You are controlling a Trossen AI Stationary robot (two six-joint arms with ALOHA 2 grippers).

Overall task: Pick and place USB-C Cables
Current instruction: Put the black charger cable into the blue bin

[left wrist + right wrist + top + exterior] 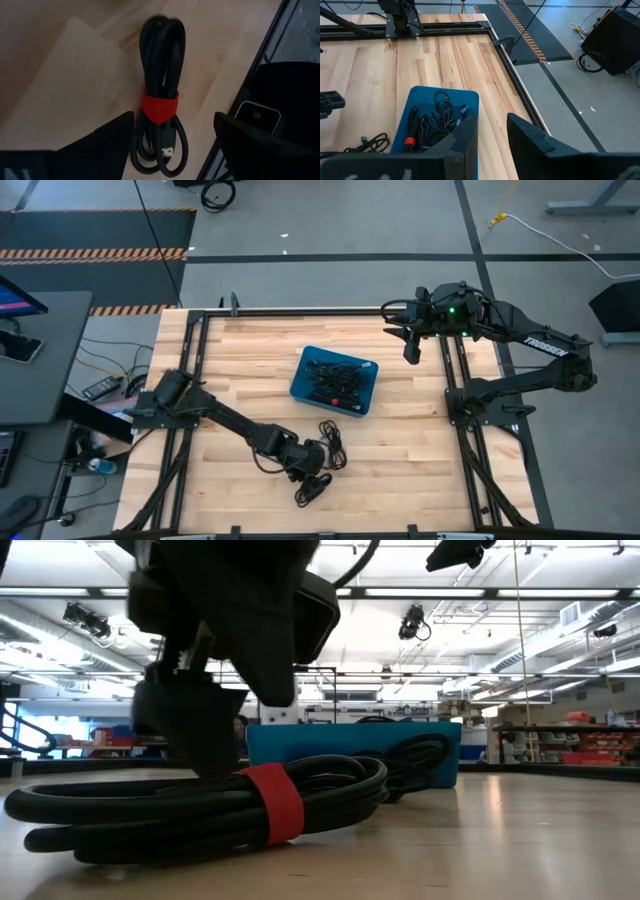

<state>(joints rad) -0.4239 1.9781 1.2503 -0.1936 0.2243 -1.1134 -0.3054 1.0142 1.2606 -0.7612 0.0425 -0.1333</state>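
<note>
One red-tied cable [159,100] on table | left claw [172,145] open above | right claw [492,137] open, raised.

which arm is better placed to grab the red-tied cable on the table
Left. Its tool hangs open right over the red-tied cable by the table's near edge; the right tool waits far off beyond the blue bin.

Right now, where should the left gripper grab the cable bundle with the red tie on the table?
Probably at the red tie, from straight above. The bundle lies flat on the table, strands cinched narrowest there, and the left gripper's open fingers already straddle it.
</note>
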